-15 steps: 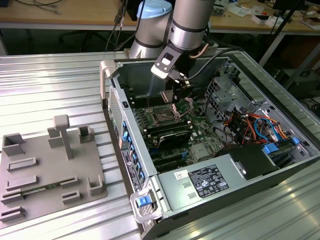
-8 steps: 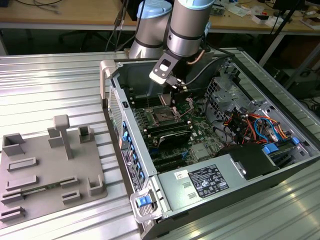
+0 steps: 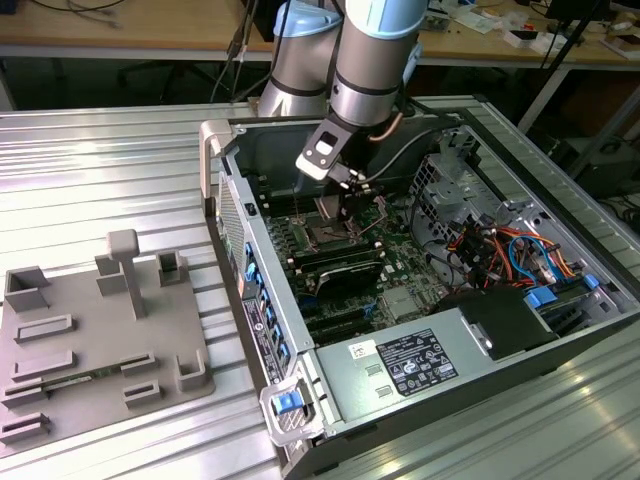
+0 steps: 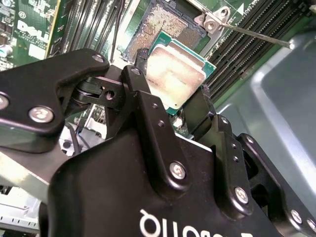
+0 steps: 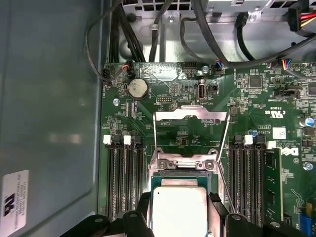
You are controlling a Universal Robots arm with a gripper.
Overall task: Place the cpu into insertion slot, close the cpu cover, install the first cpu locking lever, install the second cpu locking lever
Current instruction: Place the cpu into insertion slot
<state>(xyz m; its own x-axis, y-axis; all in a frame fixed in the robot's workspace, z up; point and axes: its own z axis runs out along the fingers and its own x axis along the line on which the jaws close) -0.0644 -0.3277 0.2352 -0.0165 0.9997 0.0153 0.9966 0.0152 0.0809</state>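
My gripper [image 4: 173, 85] is shut on the cpu [image 4: 177, 69], a flat square chip with a dull silver top and a green rim, pinched between two black fingers [image 4: 148, 106]. The first wrist view shows the cpu [image 5: 178, 211] held just above the insertion slot [image 5: 180, 174]. In the second wrist view the insertion slot [image 4: 165, 24] lies open, its pin field bare. The cpu cover [image 5: 190, 115] is swung open on its hinge, standing up from the slot. Thin locking levers [image 5: 227, 143] are raised beside it. In the exterior view my gripper [image 3: 345, 192] hangs inside the computer case over the slot [image 3: 328, 233].
Long black memory slots [image 5: 123, 177] flank the socket on both sides. Cables [image 5: 148, 29] run along the case wall near the board. A grey power supply box [image 3: 405, 365] fills the case's near end. A grey fixture plate [image 3: 95, 340] lies on the table at the exterior view's left.
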